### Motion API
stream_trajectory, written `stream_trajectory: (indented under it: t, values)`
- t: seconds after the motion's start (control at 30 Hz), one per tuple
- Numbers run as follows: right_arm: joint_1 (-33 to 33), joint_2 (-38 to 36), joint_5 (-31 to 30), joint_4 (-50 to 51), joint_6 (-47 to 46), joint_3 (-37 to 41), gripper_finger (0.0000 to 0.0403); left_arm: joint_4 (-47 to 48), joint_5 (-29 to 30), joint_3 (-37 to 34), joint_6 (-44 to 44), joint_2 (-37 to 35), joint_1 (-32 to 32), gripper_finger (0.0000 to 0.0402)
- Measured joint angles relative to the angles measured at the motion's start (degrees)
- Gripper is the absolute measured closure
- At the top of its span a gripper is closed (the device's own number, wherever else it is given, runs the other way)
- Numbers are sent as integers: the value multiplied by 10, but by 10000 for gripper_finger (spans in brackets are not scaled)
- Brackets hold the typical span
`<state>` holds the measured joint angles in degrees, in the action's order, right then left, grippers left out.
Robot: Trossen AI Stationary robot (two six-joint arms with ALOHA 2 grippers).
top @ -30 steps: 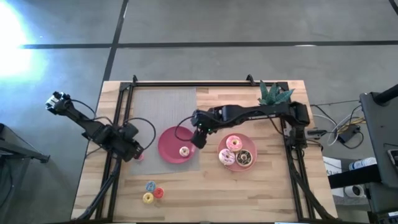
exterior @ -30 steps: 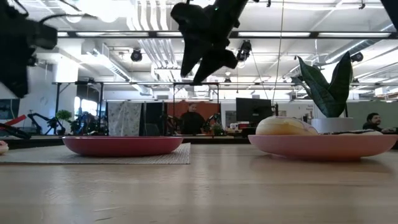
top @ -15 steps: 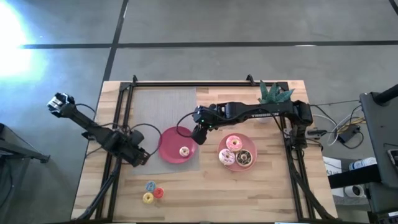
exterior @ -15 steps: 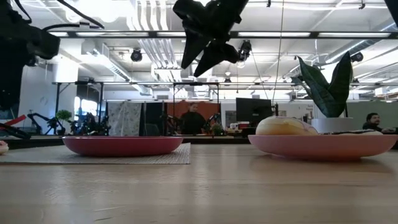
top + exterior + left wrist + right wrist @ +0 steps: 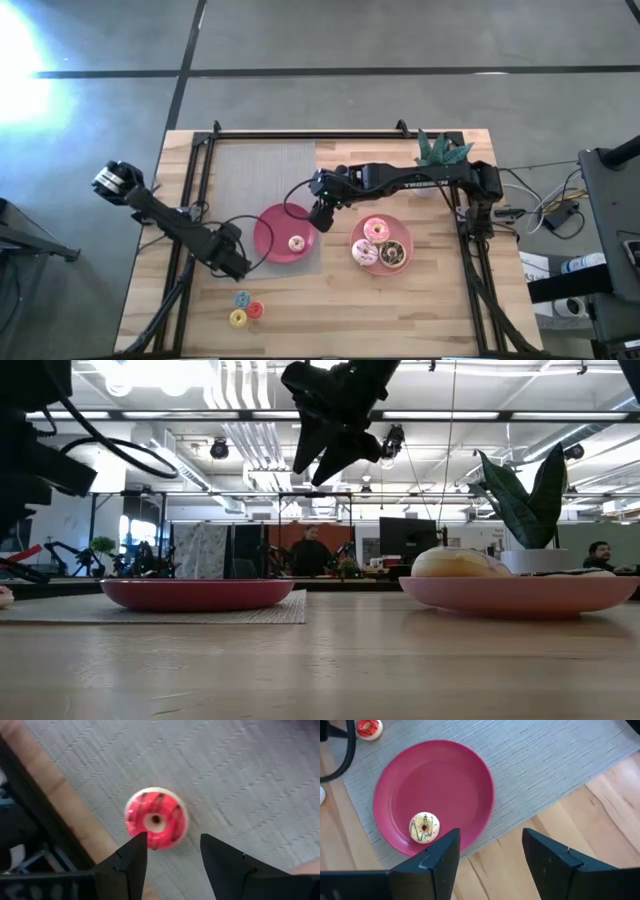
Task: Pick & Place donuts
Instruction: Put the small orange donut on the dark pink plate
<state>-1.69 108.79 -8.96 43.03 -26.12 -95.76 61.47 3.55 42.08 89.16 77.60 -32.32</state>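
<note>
A small red-iced donut (image 5: 156,818) lies flat on the grey mat (image 5: 240,780), near the mat's edge; it also shows in the right wrist view as the red donut (image 5: 369,727). My left gripper (image 5: 172,842) is open and hovers over it, left of the left pink plate (image 5: 272,232); in the high view it is the left gripper (image 5: 236,264). A small white donut (image 5: 424,827) lies in that plate. My right gripper (image 5: 490,845) is open, high above the plate's right rim, the right gripper (image 5: 320,212). Three larger donuts (image 5: 381,243) lie in the right pink plate (image 5: 404,228).
Three tiny donuts (image 5: 246,308) lie on bare wood near the table's near-left corner. A potted plant (image 5: 440,150) stands at the far right. Black frame rails (image 5: 196,170) run along the table's left, far and right sides. People sit in the room behind (image 5: 312,550).
My left arm has reached out from the table's left side, carrying its gripper toward the near edge. My right gripper has stayed over the plate's right rim.
</note>
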Motion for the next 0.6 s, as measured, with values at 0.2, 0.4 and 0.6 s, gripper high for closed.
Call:
stream_trajectory:
  t: [0.2, 0.4, 0.6]
  values:
    - [-1, 0, 5, 1, 5, 0, 197, -4, 0, 27, -7, 33, 0, 245]
    - [-1, 0, 15, 2, 7, 1, 197, -2, 0, 27, -16, 66, 0, 259]
    - [-1, 0, 17, 2, 7, 2, 197, -2, -2, 27, -28, 96, 1, 279]
